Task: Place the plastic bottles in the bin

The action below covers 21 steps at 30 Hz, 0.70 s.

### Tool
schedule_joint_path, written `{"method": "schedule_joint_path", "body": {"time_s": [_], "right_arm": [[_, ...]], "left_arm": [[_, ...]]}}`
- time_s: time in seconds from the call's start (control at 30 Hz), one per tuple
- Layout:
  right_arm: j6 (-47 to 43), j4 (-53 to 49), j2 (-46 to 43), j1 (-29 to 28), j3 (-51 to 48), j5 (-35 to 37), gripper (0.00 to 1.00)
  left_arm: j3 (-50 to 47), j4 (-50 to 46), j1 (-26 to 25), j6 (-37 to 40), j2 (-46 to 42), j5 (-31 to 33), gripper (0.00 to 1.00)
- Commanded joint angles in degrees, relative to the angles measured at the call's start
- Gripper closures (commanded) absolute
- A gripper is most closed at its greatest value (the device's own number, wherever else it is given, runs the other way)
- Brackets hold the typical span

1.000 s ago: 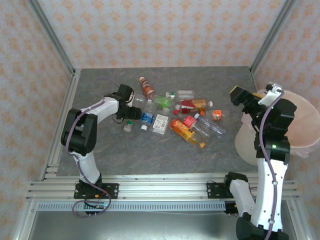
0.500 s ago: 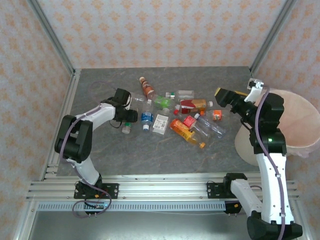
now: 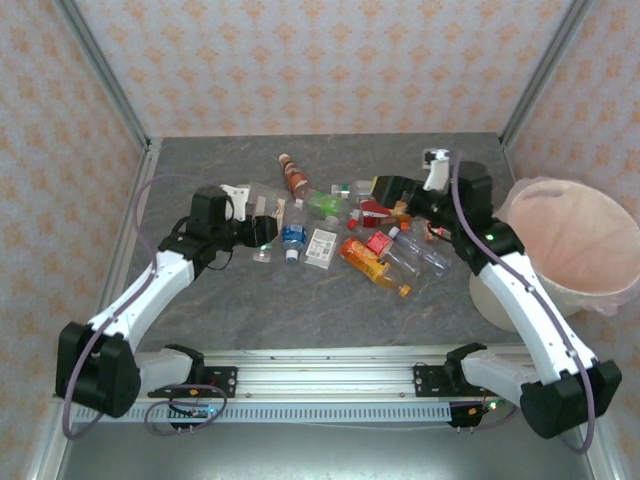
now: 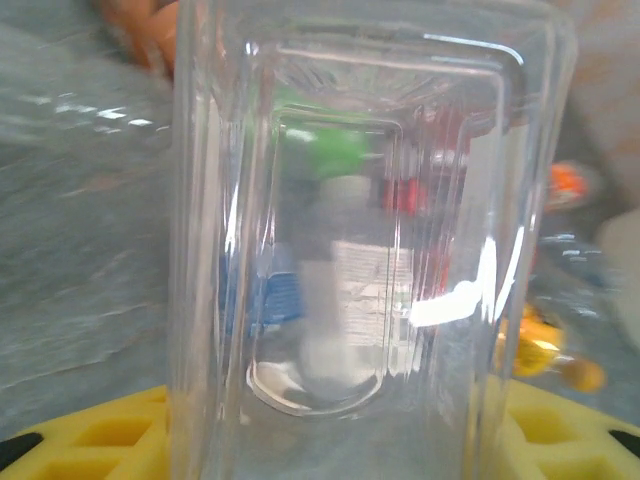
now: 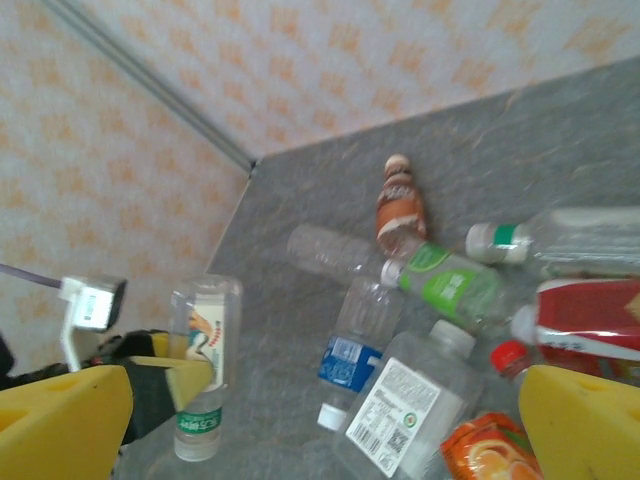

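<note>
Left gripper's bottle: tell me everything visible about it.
The bottle is clear plastic with flat panelled sides, a white-and-green label and a pale cap, apparently empty. It stands cap-down, slightly tilted, left of the pile, held by the left gripper, jaws closed on its middle. Whether the cap touches the table is unclear.

**A:** table (image 3: pixel 220 310) status?

**B:** Grey stone-pattern top. plastic bottles (image 3: pixel 378 243) lie loose in one cluster, mid-table toward the far edge.

**A:** Breakdown?

**B:** brown-label bottle (image 3: pixel 291 173) is closest to the far edge. green-label bottle (image 3: pixel 324 203) is just nearer than that. blue-label bottle (image 3: pixel 293 236) and white-label bottle (image 3: pixel 321 247) lie side by side on the cluster's left. orange bottle (image 3: pixel 365 262) and clear bottle (image 3: pixel 420 252) lie on its near right, all on their sides.

**A:** bin (image 3: pixel 482 298)?

**B:** At the right edge. Can't tell if its base is on the table.
</note>
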<state>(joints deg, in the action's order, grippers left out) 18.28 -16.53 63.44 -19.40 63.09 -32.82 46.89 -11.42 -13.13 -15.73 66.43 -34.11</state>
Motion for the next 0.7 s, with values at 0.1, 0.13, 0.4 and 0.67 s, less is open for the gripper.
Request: {"method": "schedule_joint_path", "body": {"time_s": [0.1, 0.13, 0.4, 0.67], "right_arm": [[2.06, 6.49, 7.66, -6.94, 6.15, -3.42, 0.01], [2.43, 7.73, 8.6, -7.66, 6.54, -4.7, 0.01], [7.75, 27.96, 12.19, -12.75, 5.14, -20.47, 0.01], [0.68, 13.4, 14.98, -17.5, 12.68, -9.39, 0.01]], "left_arm": [[-2.98, 10.84, -0.32, -7.08, -9.87, -13.41, 0.65], [-3.16, 12.05, -0.39, -7.77, -10.74, -15.2, 0.65], [2.05, 9.49, -4.52, -7.37, -12.6, -22.47, 0.64], [4.51, 5.91, -9.0, -6.11, -13.04, -3.11, 0.63]]}}
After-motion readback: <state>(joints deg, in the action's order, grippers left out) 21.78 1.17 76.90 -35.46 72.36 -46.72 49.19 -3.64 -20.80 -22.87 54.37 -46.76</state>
